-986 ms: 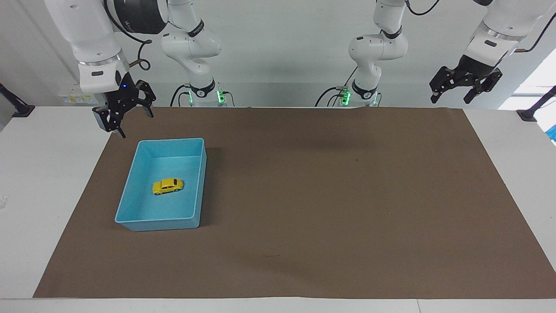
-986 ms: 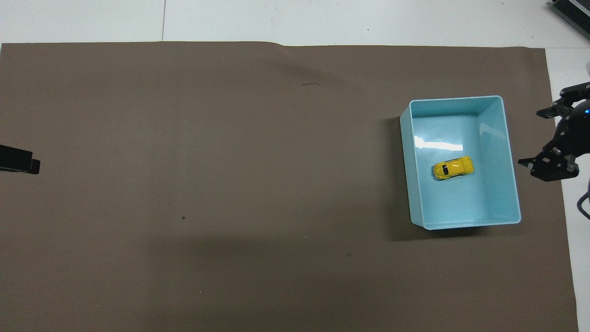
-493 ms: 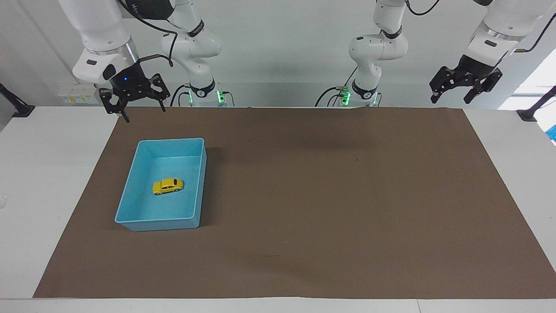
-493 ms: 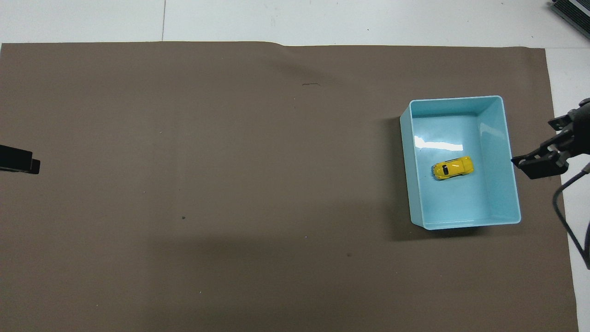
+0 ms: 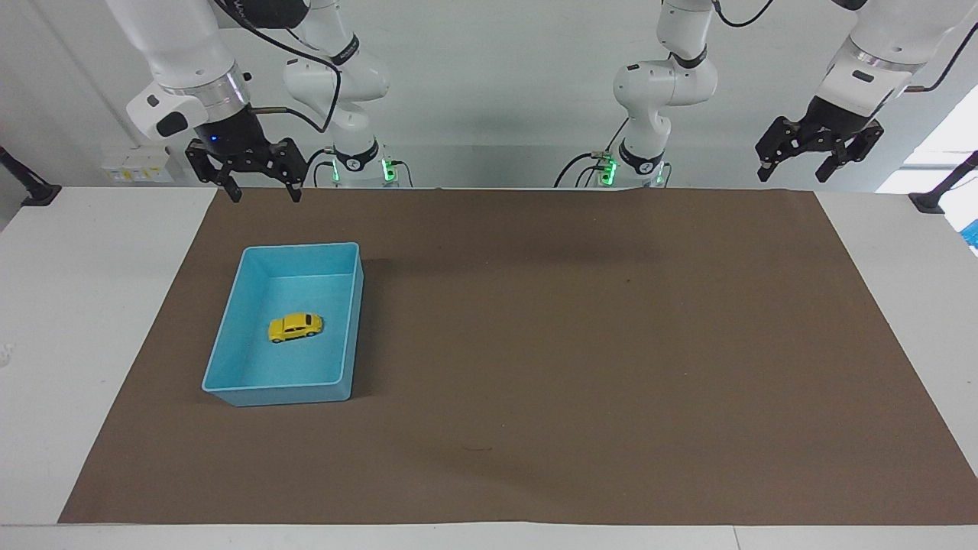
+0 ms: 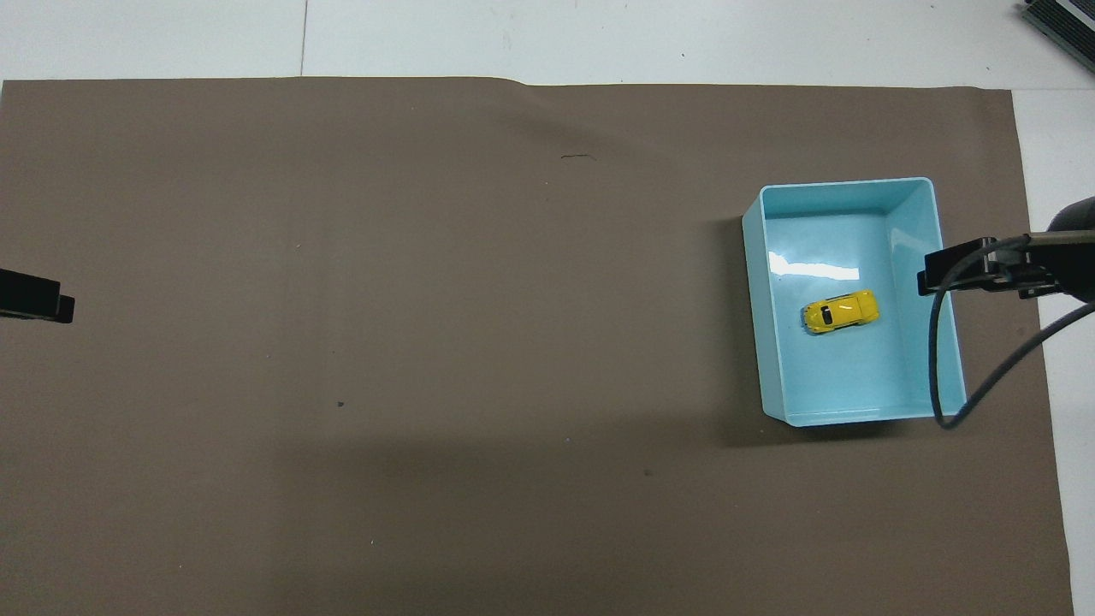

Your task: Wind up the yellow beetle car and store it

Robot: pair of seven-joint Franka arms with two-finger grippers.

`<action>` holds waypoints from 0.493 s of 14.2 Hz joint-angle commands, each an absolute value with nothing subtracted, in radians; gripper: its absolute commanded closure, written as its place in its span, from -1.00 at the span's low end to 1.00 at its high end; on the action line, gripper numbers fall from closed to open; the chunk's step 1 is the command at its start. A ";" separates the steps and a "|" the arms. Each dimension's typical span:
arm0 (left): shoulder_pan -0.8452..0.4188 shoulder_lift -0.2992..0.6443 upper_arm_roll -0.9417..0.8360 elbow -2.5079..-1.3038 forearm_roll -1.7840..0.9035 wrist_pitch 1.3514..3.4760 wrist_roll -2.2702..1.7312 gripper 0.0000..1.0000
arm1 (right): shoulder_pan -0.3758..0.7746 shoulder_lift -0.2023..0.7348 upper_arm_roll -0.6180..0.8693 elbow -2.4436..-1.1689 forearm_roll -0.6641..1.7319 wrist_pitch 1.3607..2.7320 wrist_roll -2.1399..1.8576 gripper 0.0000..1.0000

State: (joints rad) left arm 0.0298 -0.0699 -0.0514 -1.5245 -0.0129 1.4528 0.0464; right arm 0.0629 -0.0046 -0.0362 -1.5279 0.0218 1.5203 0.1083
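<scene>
Item: tiny bright yellow beetle-shaped toy car [image 5: 295,327]. Mid-height of the facing view, toward the right arm's end; on its wheels inside the open light-blue plastic bin [image 5: 279,395], clear of every wall.

Handling, judged: light, hard, glossy, apt to roll. Best pinched across the flanks, between the wheels.

Right gripper [image 5: 265,191]: top of frame, spread wide, empty.

Left gripper [image 5: 792,172]: top corner, waiting, wide, empty.

Yellow beetle car [image 6: 841,311] inside light-blue bin [image 6: 939,359], on brown mat [image 6: 428,342], right gripper [image 6: 971,272] over bin's rim

White table [image 5: 76,305] carries brown mat [image 5: 573,344] bearing blue bin [image 5: 229,336].
</scene>
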 commanded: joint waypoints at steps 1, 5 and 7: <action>0.020 -0.092 -0.038 -1.545 -0.023 1.447 0.054 -1.00 | 0.057 0.009 -0.040 -1.486 0.012 1.490 0.146 -1.00; 0.020 -0.092 -0.038 -1.545 -0.023 1.447 0.054 -1.00 | 0.057 0.009 -0.043 -1.485 -0.017 1.476 0.144 -1.00; 0.020 -0.092 -0.040 -1.545 -0.021 1.447 0.054 -1.00 | 0.057 0.009 -0.041 -1.485 -0.025 1.477 0.143 -1.00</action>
State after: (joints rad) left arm 0.0298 -0.0699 -0.0514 -1.5245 -0.0129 1.4528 0.0464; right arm 0.0594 -0.0044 -0.0448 -1.5113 -0.0018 1.4966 0.1257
